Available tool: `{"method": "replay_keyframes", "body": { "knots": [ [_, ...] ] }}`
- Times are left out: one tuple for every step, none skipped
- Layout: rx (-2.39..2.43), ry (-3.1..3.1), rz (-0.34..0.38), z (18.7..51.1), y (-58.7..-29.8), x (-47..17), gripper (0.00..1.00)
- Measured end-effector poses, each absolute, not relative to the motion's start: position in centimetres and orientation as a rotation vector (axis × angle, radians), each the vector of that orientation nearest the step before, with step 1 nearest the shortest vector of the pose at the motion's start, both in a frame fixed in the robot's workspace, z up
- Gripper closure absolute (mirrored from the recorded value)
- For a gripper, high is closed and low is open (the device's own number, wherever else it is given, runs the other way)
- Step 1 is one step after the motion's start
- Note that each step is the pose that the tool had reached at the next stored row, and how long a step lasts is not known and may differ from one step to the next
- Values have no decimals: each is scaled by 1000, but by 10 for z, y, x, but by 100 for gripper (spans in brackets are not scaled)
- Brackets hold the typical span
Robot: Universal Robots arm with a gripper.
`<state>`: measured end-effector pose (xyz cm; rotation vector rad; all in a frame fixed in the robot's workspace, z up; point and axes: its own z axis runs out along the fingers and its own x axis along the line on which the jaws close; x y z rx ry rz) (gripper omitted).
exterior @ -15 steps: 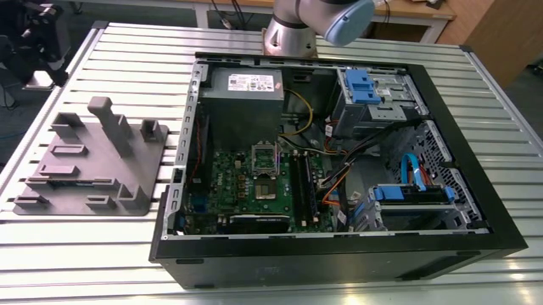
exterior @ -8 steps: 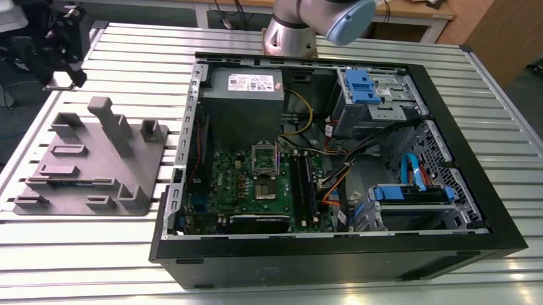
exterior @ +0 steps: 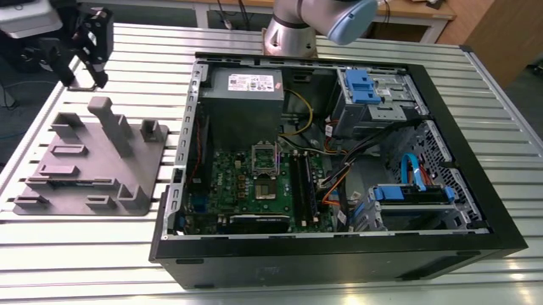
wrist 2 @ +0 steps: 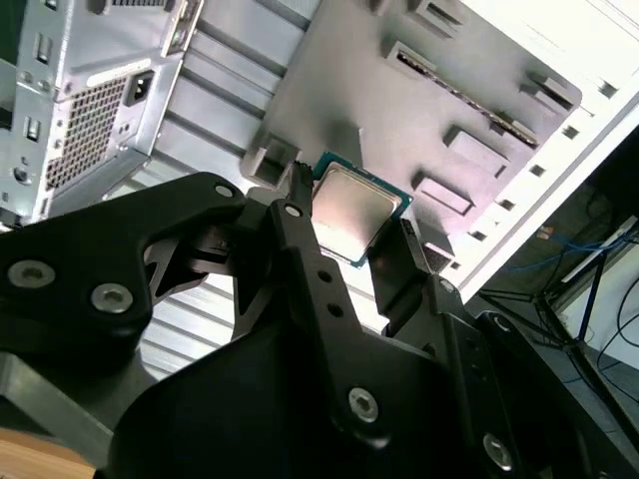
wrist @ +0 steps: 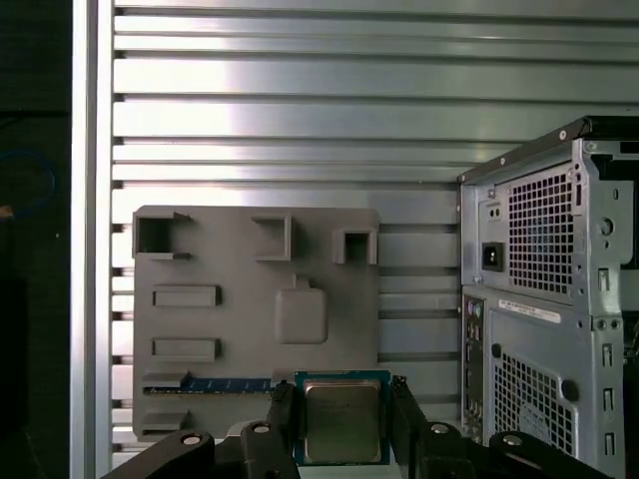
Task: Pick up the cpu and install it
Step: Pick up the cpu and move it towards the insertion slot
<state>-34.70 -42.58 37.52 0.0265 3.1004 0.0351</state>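
Jaws of gripper (wrist: 342,401) were clamped on opposite edges of cpu (wrist: 341,431); chip likely light, stiff, fragile, so edge hold seemed right.

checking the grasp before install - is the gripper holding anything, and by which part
Yes. The gripper holds the cpu by two opposite side edges, one finger against each, with its metal top left uncovered.

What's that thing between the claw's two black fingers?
The cpu, a flat silver-topped square chip, clamped by the gripper, seen in both wrist views.
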Motion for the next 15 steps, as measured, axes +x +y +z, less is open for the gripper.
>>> {"method": "replay_keyframes", "body": {
  "knots": [
    [27, 3101, 35, 375, -426, -343, 53],
    [27, 3101, 35, 375, -426, -339, 53],
    [27, 3100, 35, 375, -426, -335, 53],
    [26, 3100, 35, 375, -426, -331, 53],
    [27, 3100, 35, 375, -426, -328, 53],
    [26, 3101, 35, 375, -426, -324, 53],
    [26, 3101, 35, 375, -426, -321, 53],
    [26, 3101, 35, 375, -426, -318, 53],
    [26, 3101, 35, 375, -426, -314, 53],
    [27, 3100, 35, 374, -426, -311, 53],
    [27, 3101, 35, 374, -426, -307, 53],
    [27, 3101, 35, 374, -426, -304, 53],
    [26, 3101, 35, 374, -426, -301, 53],
    [26, 3101, 35, 374, -426, -298, 53],
    [26, 3101, 35, 374, -426, -294, 53]
  ]
}}
